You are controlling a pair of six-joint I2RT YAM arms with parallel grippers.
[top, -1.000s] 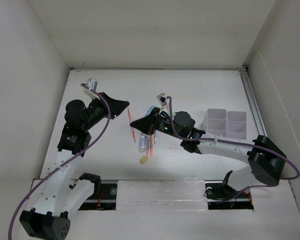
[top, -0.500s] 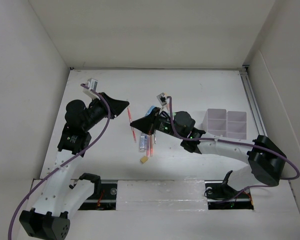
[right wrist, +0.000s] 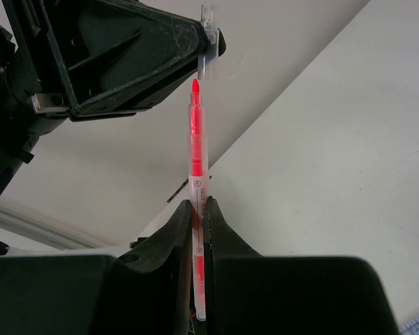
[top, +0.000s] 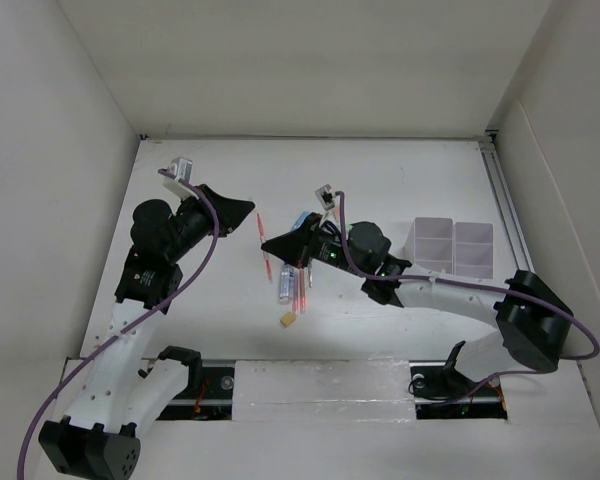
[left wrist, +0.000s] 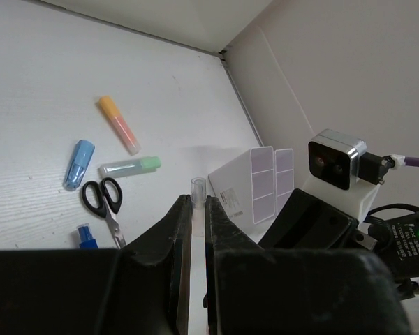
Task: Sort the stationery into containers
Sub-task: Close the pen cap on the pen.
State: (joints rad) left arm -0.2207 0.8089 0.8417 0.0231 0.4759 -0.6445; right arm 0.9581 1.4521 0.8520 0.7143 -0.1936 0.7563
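Right hand (right wrist: 197, 204) is clamping a red pen (right wrist: 195, 132) whose tip is pointing at the clear cap (left wrist: 198, 185) the left hand (left wrist: 197, 201) is pinching.

White table (top: 400, 190) carries bins (top: 450, 247), scissors (left wrist: 109, 215), markers (left wrist: 119, 125), pens (top: 302, 295), yellow eraser (top: 290, 320).

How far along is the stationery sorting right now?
Done: nothing visible; the bins look empty. In hand: the right gripper holds a red pen, tip aimed at the clear cap in the left gripper. Left: orange marker, green marker, blue marker, scissors, glue bottle and yellow eraser lie unsorted on the table.
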